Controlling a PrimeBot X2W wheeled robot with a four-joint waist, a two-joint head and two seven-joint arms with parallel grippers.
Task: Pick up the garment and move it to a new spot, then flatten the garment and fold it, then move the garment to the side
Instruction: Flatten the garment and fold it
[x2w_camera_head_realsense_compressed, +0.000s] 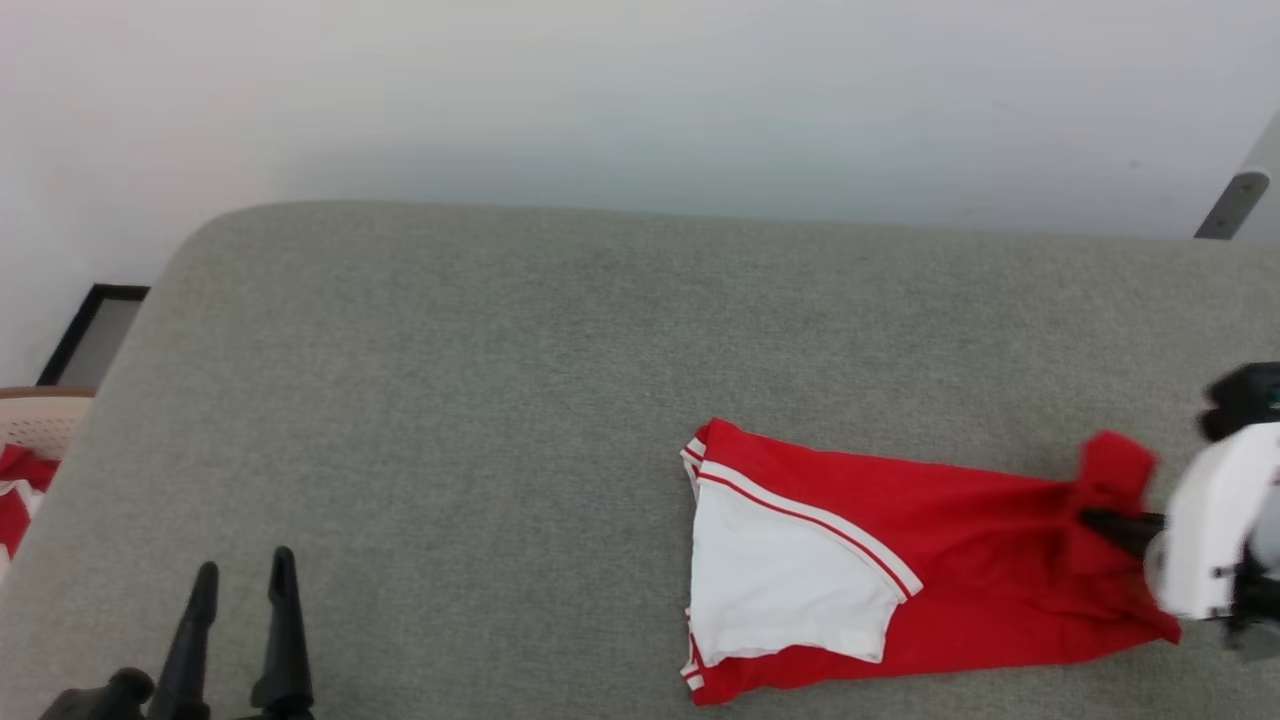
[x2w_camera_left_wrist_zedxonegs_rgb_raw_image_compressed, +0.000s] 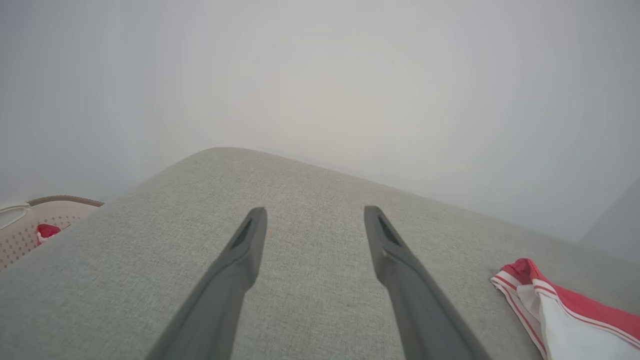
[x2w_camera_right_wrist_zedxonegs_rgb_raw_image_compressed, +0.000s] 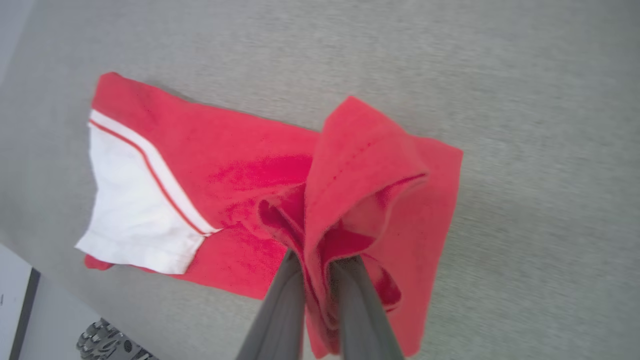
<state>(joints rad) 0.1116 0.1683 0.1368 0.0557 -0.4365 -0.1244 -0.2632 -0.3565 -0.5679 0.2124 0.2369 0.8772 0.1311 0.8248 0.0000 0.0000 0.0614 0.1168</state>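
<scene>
The head camera looks down on the garment (x2w_camera_head_realsense_compressed: 960, 560). The right wrist camera hovers close above it. The left wrist camera, low, catches its edge.

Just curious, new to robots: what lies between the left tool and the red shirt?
Nothing: just bare grey cushion between the left tool and the shirt, seen in the head view.

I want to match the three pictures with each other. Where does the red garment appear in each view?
Head view: the garment lies at the lower right on the grey cushion, its right end pinched by the right gripper.
Left wrist view: lower right corner, cut by the frame.
Right wrist view: centre, bunched between the closed fingers.
Shared landmark: the white sleeve panel.
</scene>
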